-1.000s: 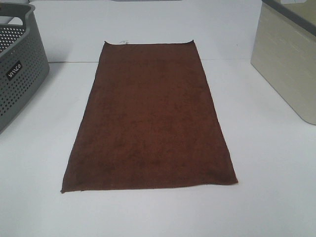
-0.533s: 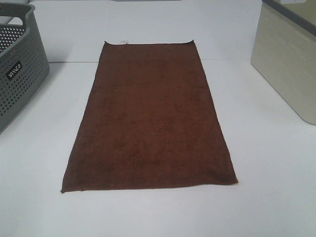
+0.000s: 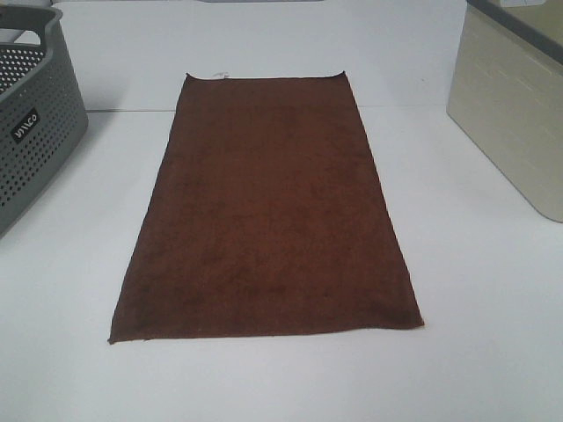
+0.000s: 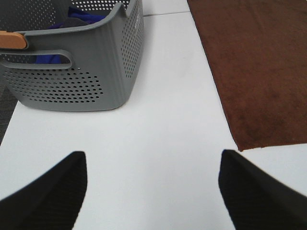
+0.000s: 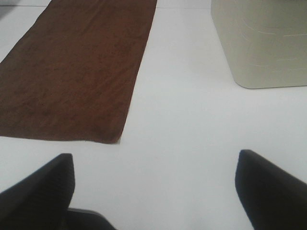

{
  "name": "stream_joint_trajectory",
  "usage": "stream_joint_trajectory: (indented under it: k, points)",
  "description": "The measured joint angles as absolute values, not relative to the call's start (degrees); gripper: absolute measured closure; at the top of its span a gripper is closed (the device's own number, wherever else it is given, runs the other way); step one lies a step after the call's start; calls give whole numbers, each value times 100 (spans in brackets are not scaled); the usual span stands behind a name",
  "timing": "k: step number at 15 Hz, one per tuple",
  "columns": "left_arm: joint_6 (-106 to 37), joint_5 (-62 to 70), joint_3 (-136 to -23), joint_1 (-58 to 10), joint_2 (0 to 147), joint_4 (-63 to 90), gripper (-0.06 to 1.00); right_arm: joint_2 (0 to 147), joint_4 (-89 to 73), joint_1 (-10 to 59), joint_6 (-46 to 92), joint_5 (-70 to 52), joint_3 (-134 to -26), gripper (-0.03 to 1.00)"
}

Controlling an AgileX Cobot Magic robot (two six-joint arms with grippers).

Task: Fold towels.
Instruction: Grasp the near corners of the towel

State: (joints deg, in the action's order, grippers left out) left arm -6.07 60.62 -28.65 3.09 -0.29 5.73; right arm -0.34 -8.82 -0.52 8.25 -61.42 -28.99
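Exterior high | white table | towel flat | left end effector, right end effector spread, empty

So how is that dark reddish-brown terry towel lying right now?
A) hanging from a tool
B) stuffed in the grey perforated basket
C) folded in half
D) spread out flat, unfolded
D: the dark reddish-brown terry towel lies fully open on the white table, all four corners showing.

plain reddish-brown towel, grey basket
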Motion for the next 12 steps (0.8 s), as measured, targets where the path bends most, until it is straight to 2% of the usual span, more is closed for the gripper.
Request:
stream_joint_trajectory:
  k: [12]
  points:
    - [-607,6062,-2865,309,-29,573,22,-34,-882,-52,825,-6142,-2899,12]
